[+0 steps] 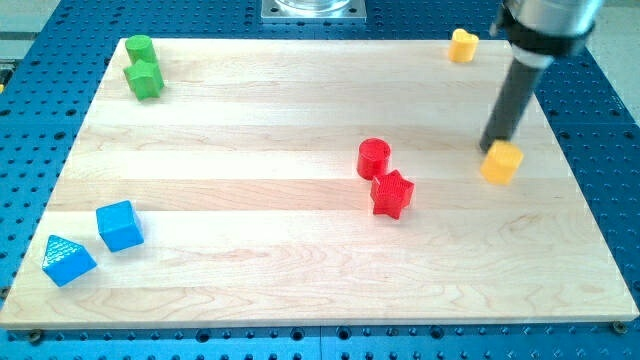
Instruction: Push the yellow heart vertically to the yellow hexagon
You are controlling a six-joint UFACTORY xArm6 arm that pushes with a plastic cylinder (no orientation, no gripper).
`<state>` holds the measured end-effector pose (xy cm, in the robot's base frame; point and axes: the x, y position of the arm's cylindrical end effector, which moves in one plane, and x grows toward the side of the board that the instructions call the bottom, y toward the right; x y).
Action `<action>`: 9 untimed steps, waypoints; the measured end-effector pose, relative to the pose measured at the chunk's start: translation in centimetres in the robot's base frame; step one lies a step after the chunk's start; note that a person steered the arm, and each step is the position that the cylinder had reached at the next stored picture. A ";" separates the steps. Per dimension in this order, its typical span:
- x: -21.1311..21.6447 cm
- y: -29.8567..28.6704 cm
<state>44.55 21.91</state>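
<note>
Yellow heart (pixel 462 45) sits near the counter's (pixel 300 280) top right corner, well apart from the yellow hexagon (pixel 501 162) further down the right side. My tip (pixel 489 148) touches the hexagon's upper left edge; my end effector is just this bare rod. Red cylinder (pixel 374 157) and red star (pixel 392 193) touch mid-counter.

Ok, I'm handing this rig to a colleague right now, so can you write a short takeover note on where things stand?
My tip rests at the upper left edge of the yellow block near the view's right, touching it or nearly so.
The other yellow block sits at the view's top right corner of the board, well apart. Which is the heart and which the hexagon is hard to tell at this size.
Done: tip is at a yellow block.
Left: the two yellow blocks are not yet together; the push along the view's vertical remains.
The red pair lies left of the tip, clear of the path.
</note>
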 end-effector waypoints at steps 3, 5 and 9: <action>6.1 0.2; -12.6 11.0; -21.0 -5.6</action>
<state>23.55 16.33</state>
